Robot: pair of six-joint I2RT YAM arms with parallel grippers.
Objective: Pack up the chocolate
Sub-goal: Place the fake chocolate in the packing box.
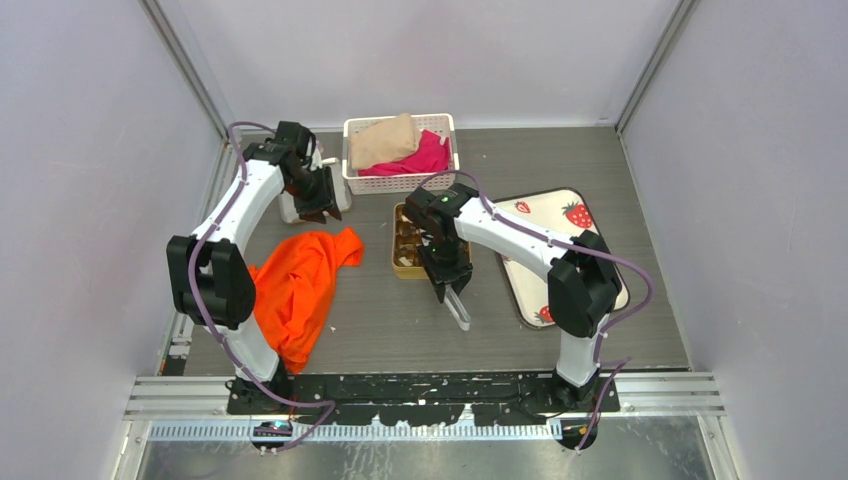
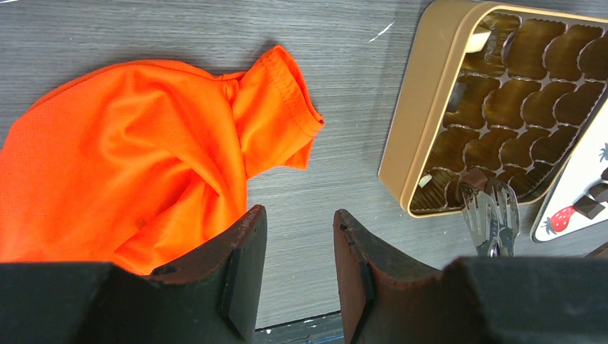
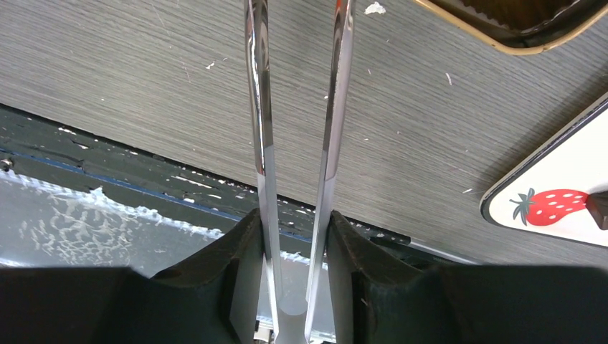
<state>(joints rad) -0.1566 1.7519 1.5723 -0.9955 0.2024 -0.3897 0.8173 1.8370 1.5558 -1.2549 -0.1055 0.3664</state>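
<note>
Chocolate [image 2: 473,178] first: one dark piece sits in the near corner pocket of the gold tin [image 2: 409,136]. Most pockets look empty, and more pieces wait on the strawberry tray [image 2: 577,179]. My right gripper [image 3: 294,218] is clamped on the tongs [image 3: 259,129], tips by that corner. Can't tell if they're carrying anything. I'd say it's early, between trips, and next is another gentle pinch at that corner. Left gripper [image 2: 300,215] hangs apart and empty by the orange shirt [image 2: 143,158]. Nothing's blocking.
</note>
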